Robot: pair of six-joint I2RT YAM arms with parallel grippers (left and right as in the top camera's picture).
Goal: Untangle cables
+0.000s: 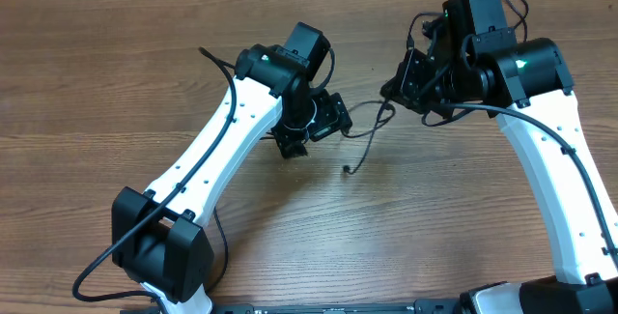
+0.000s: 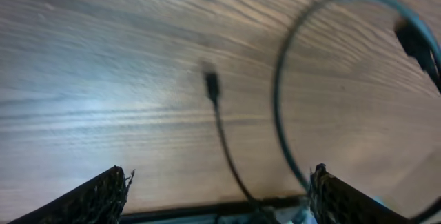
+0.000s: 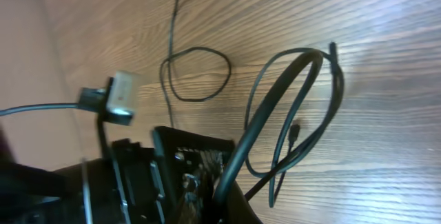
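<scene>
Thin black cables (image 1: 372, 135) hang above the wooden table between my two grippers, one loose end (image 1: 348, 169) pointing toward the front. My left gripper (image 1: 333, 121) is open. In the left wrist view its fingers (image 2: 96, 196) stand wide apart. A cable with a small plug (image 2: 211, 85) runs down between them, and another cable (image 2: 279, 107) arcs beside the right finger. My right gripper (image 3: 231, 189) is shut on a cable (image 3: 275, 107). Tangled loops (image 3: 303, 134) hang from it over the table. A separate cable (image 3: 196, 72) lies in a single loop farther off.
The table (image 1: 116, 72) is brown wood grain. A white connector block (image 3: 120, 96) on a dark lead sits to the left in the right wrist view. Thick black arm cables (image 1: 106, 256) trail by the left arm's base.
</scene>
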